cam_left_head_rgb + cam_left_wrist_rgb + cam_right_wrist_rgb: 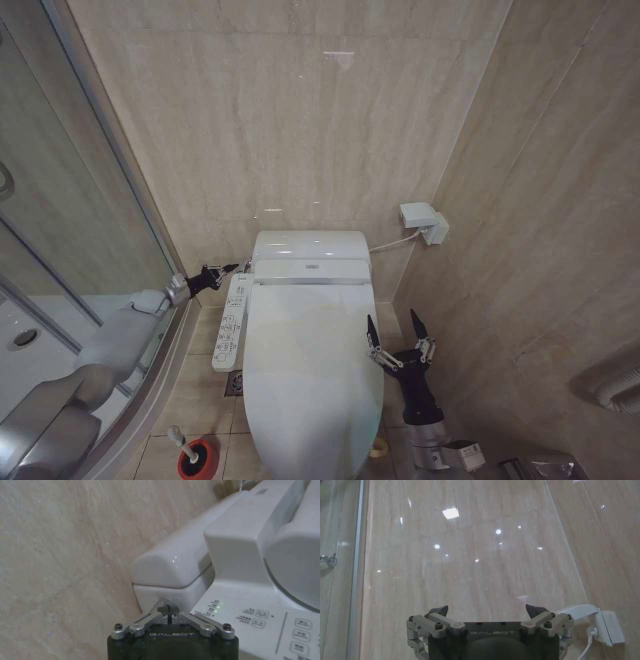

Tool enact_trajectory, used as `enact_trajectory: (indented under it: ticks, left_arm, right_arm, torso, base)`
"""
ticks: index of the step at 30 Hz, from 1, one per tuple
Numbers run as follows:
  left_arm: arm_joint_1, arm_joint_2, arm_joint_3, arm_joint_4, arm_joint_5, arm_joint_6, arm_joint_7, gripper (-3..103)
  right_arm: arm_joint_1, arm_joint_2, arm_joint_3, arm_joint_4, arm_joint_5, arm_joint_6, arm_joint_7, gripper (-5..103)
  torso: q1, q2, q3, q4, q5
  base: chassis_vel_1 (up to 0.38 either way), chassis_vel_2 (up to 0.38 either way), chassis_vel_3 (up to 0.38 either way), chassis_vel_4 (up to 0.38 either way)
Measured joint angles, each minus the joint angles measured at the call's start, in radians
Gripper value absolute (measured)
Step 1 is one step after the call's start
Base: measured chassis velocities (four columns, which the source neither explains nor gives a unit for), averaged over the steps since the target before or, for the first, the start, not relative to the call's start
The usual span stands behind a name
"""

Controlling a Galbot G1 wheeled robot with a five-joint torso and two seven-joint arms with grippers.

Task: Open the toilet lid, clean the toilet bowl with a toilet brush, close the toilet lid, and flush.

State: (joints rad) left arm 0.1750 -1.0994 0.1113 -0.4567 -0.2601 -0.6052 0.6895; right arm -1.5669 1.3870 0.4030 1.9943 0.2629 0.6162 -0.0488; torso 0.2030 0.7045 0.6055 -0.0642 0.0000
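1. Head view: the toilet lid (312, 375) lies closed over the toilet at centre frame. The left gripper (228, 269), fingers pinched together, reaches from the left edge to the toilet's rear left corner, above the control panel (231, 322). The right gripper (398, 332), fingers spread wide, points forward and slightly up just right of the lid. The toilet brush (186, 444) sits in its red holder (198, 459) at lower left.

2. Left wrist view: the left gripper (168, 609), fingertips together, is close to the toilet's white rear corner beside the control panel (272, 630).

3. Right wrist view: the right gripper (488, 610), fingers far apart, faces the tiled wall (470, 547).
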Motion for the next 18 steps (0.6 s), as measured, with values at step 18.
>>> enact_trajectory:
  ticks: [18]
  left_arm:
    - [-0.018, -0.048, -0.003, 0.056, 0.102, 0.024, -0.087, 0]
  right_arm:
    - [0.008, 0.016, -0.007, -0.010, -0.003, 0.000, 0.000, 100]
  torso:
    - [0.000, 0.000, 0.000, 0.0002, 0.0001]
  base:
    - [0.000, 0.000, 0.000, 0.000]
